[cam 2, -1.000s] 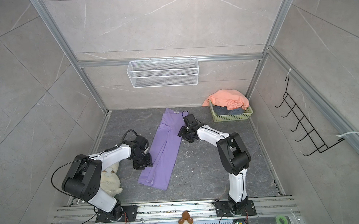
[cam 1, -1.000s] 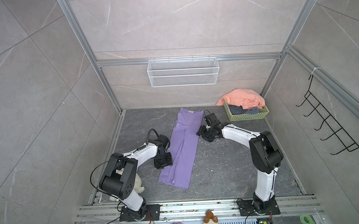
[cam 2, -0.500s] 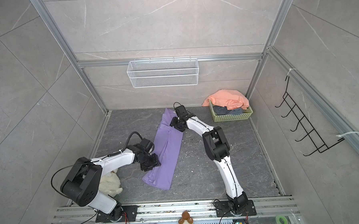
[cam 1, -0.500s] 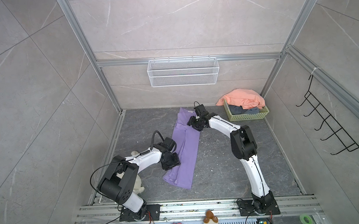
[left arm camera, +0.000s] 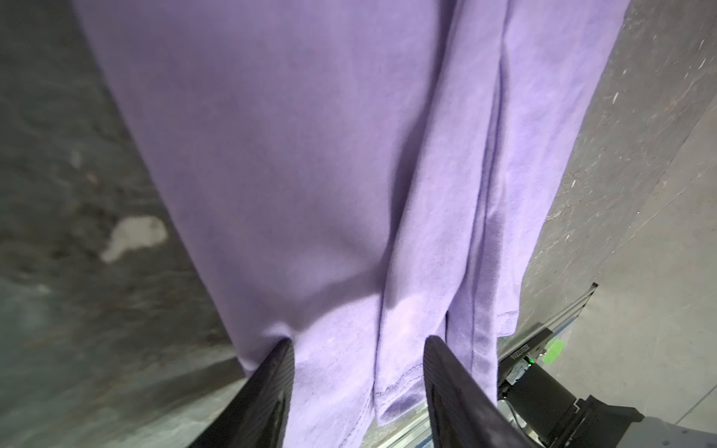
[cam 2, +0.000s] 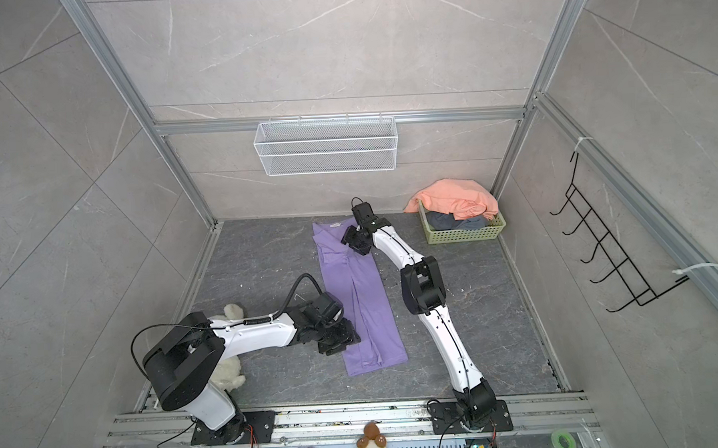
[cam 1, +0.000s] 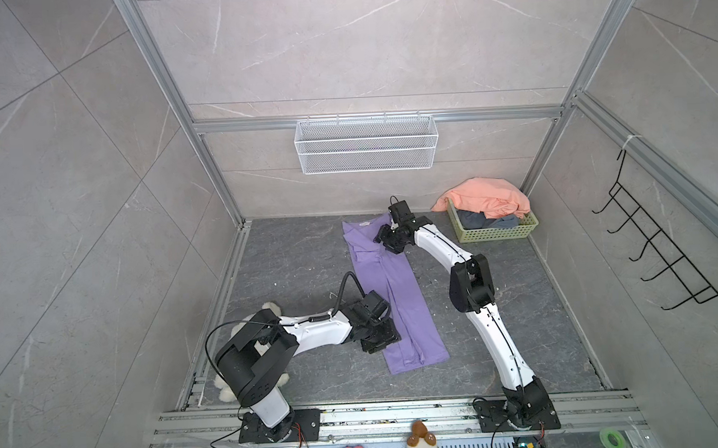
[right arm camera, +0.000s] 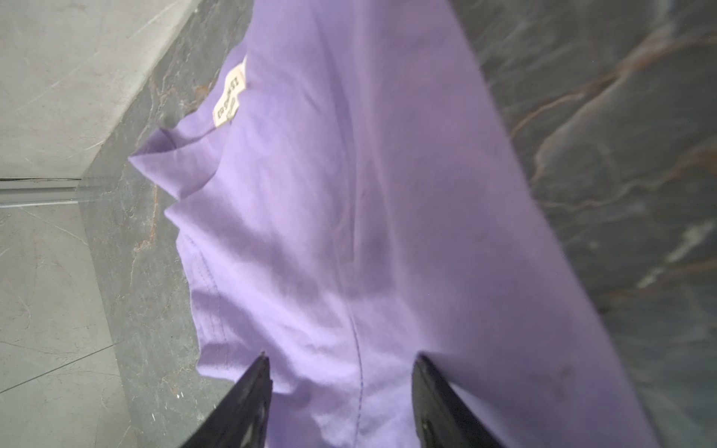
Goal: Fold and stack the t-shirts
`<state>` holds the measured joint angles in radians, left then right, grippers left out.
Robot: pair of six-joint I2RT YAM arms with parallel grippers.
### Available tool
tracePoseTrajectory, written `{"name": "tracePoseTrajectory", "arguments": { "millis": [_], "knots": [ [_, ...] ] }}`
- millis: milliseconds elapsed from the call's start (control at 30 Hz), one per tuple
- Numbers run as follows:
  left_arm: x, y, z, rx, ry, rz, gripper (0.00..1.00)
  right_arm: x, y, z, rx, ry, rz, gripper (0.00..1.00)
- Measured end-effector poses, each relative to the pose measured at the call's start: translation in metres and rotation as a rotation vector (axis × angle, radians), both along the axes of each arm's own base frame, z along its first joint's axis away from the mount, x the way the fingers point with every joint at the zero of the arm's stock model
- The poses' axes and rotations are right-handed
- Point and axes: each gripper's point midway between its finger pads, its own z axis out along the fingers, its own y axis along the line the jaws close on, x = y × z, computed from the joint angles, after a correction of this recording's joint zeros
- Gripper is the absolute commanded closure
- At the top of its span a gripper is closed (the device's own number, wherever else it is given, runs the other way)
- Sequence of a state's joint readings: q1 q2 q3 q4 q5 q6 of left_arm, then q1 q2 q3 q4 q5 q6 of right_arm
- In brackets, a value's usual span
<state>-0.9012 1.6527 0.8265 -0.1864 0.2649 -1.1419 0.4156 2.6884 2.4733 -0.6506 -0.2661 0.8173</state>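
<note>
The lilac t-shirt (cam 1: 393,290) (cam 2: 358,291) lies on the dark floor as a long narrow strip, with its collar end toward the back wall. My left gripper (cam 1: 381,340) (left arm camera: 359,349) is low over the hem end at the shirt's left edge. It is open, with flat cloth showing between the fingers (left arm camera: 271,388). My right gripper (cam 1: 387,240) (right arm camera: 341,360) is open over the collar end, near the neck label (right arm camera: 229,97). A salmon t-shirt (cam 1: 485,198) hangs over a green basket (cam 1: 495,231), and a slate-grey one (cam 1: 482,221) lies inside.
A cream plush dog (cam 2: 230,370) lies behind my left arm's base at the front left. A white wire basket (cam 1: 366,145) hangs on the back wall and a black hook rack (cam 1: 658,253) on the right wall. Small toys (cam 1: 418,438) and a green tape roll (cam 1: 612,440) sit by the front rail.
My right gripper has moved from beside the shirt onto its collar end. My left gripper has moved to the right. The shirt's near end has swung to the right.
</note>
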Motion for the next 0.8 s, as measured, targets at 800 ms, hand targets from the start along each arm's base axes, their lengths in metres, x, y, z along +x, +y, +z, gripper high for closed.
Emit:
{"name": "tracePoseTrajectory", "arguments": {
  "millis": [800],
  "knots": [
    [0.005, 0.024, -0.002, 0.120, 0.044, 0.068, 0.40, -0.180, -0.098, 0.066, -0.065, 0.053, 0.079, 0.40]
  ]
}}
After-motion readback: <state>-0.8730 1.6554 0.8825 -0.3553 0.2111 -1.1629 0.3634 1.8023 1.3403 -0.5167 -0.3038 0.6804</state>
